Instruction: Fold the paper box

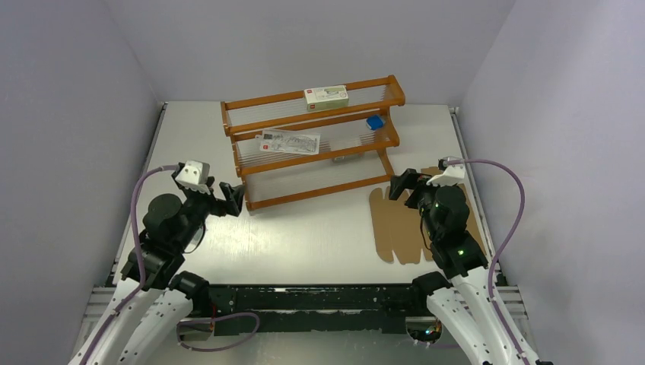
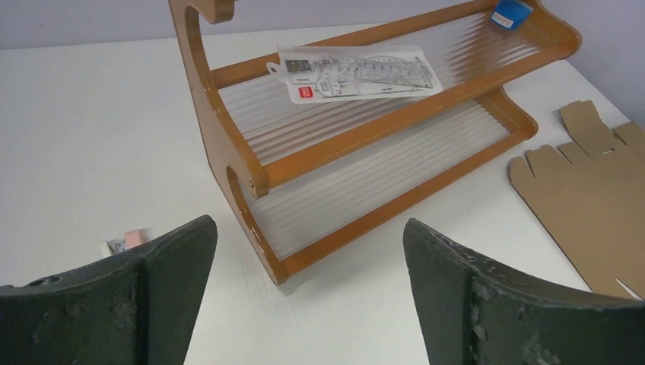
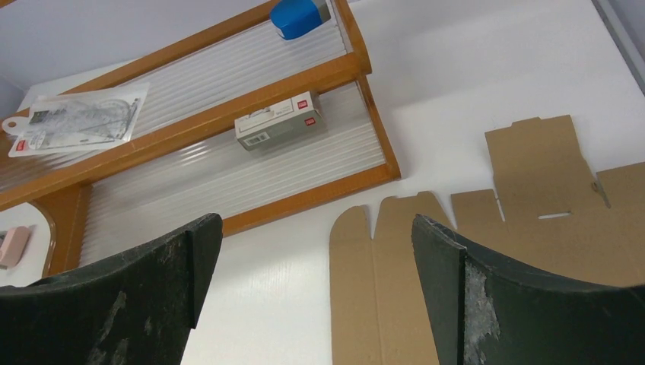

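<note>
The paper box [image 1: 394,226] is a flat brown die-cut cardboard sheet with flaps and tabs, lying unfolded on the table at the right. It also shows in the left wrist view [image 2: 589,199] and in the right wrist view [image 3: 532,171]. My right gripper [image 1: 401,187] is open and empty, held above the sheet's far left corner [image 3: 316,258]. The right arm covers much of the sheet in the top view. My left gripper [image 1: 235,196] is open and empty, above bare table near the rack's left foot [image 2: 308,266], far from the sheet.
A three-tier orange wooden rack [image 1: 316,144] stands at the back centre. It holds a white printed carton [image 1: 326,96], a blue object [image 1: 374,122], a ruler packet [image 1: 287,142] and a second white carton [image 3: 278,122]. A small pink item [image 2: 131,239] lies left of the rack.
</note>
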Available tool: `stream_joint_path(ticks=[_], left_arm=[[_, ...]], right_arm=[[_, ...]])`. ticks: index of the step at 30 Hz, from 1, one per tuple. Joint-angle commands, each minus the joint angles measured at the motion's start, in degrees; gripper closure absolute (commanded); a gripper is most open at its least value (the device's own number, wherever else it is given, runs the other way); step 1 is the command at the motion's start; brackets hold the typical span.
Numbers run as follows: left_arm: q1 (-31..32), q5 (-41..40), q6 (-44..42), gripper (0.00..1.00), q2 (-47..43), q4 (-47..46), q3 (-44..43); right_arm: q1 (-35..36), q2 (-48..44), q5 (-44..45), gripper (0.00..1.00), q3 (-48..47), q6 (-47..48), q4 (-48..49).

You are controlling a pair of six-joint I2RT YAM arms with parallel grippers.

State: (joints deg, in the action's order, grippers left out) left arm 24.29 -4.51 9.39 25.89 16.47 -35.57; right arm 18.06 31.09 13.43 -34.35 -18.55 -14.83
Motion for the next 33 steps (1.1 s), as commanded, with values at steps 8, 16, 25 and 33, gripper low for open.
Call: stream_joint_path(ticks=[8, 16, 25, 33], left_arm=[[0.40, 8.11, 1.54, 0.03, 8.44, -1.85, -2.01], [4.59, 10.09, 8.80, 0.03, 13.38, -0.56, -1.36], [23.54, -2.74, 23.02, 0.03, 24.01, -6.67, 2.36], [38.04, -16.02, 30.95, 0.03, 41.90, -14.55, -1.25]], right_arm=[[-0.51, 1.49, -0.78, 0.00, -1.49, 0.78, 1.29], [-0.49, 2.15, -2.00, 0.00, -0.01, 0.23, 3.30], [-0.49, 4.32, -2.98, 0.00, 1.25, -0.93, 5.74], [-0.49, 6.17, -4.20, 0.00, 1.48, -0.54, 5.95]])
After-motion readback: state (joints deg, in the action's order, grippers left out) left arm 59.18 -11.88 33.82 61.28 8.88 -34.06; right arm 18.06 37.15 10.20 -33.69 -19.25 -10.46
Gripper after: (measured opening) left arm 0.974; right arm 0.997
